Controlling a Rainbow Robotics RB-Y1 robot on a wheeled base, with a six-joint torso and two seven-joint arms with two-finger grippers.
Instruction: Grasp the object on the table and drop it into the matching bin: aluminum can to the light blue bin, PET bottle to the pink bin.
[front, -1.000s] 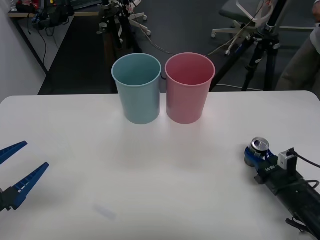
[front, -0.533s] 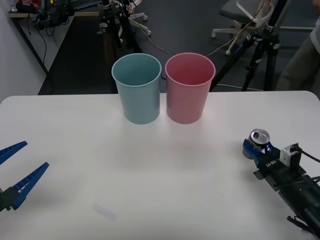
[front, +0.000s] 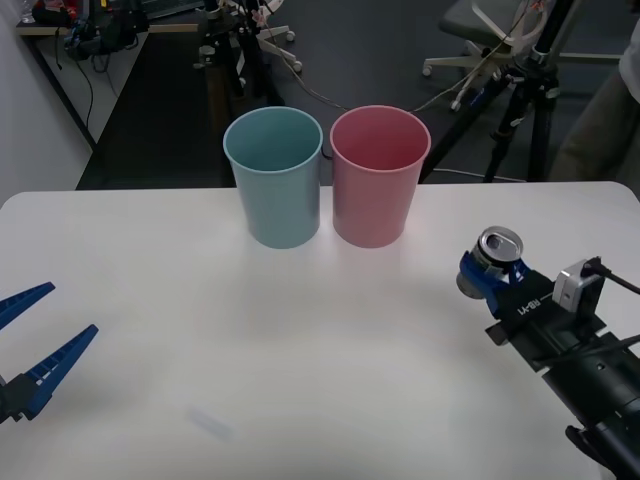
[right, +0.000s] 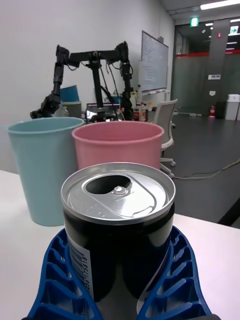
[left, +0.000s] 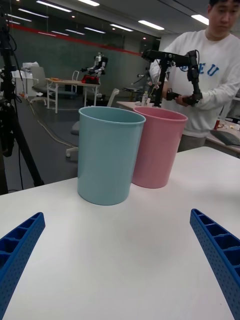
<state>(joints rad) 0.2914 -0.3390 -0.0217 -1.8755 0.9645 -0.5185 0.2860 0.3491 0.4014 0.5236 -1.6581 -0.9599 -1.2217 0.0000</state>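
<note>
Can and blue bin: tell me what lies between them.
Front view: the pink bin lies between the can, held in the right pincer, and the blue bin.

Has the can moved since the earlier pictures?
Yes. The can, held in the right gripper, has shifted left and away from the robot, closer to the pink bin, which stayed put.

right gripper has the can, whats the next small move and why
Probably carry the aluminum can up and toward the light blue bin: the right gripper is shut on it, low over the table, right of the pink bin, below both rims.
</note>
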